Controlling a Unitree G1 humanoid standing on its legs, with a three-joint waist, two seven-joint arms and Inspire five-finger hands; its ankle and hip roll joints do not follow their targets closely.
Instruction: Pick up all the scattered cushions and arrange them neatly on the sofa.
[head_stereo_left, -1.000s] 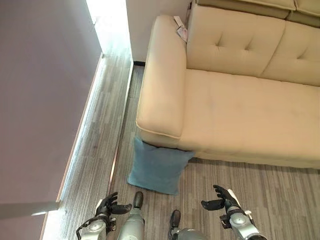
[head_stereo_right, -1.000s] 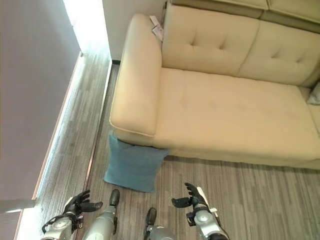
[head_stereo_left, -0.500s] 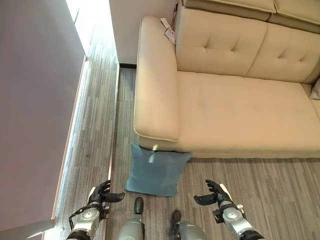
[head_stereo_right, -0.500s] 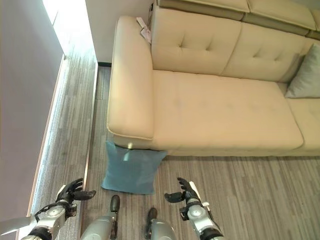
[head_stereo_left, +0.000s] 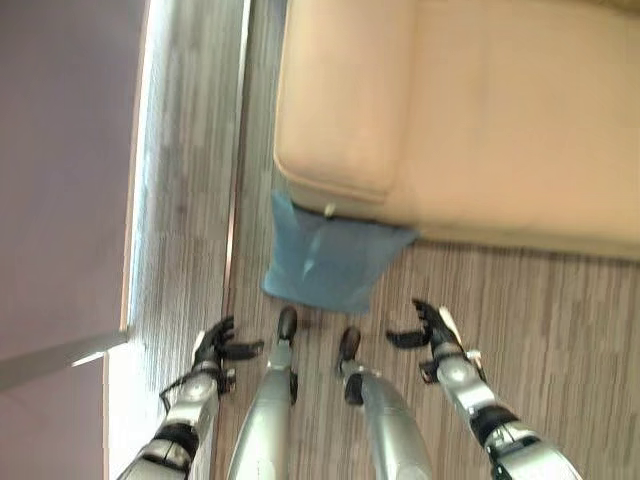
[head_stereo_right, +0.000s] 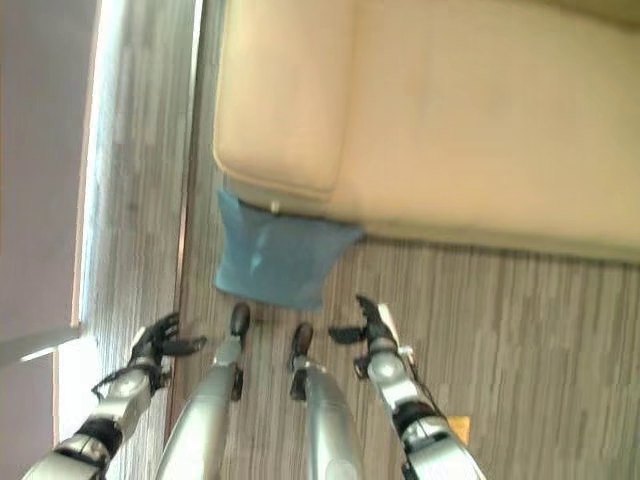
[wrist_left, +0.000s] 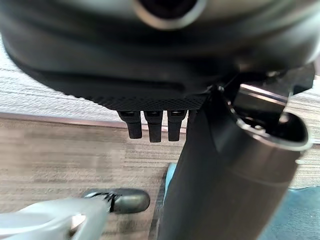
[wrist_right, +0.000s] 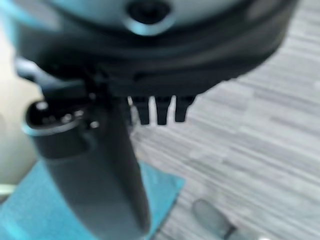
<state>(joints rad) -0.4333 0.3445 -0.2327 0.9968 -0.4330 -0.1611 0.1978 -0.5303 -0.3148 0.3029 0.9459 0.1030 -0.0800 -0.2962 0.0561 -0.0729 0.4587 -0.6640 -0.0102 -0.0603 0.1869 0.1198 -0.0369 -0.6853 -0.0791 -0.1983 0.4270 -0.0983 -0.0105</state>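
Blue cushion on the floor, propped against the sofa under its armrest corner; left hand and right hand hover short of it, fingers spread, holding nothing.

The floor is covered in grey wood-grain planks running away from the robot. A pale strip runs along the floor beside the wall. A beige sofa stands on the floor, with its rounded armrest toward the wall side. A blue cushion rests on the floor, leaning against the front of the sofa below the armrest; its upper edge is tucked under the armrest's front corner. A small orange patch lies on the floor, well apart from the cushion.
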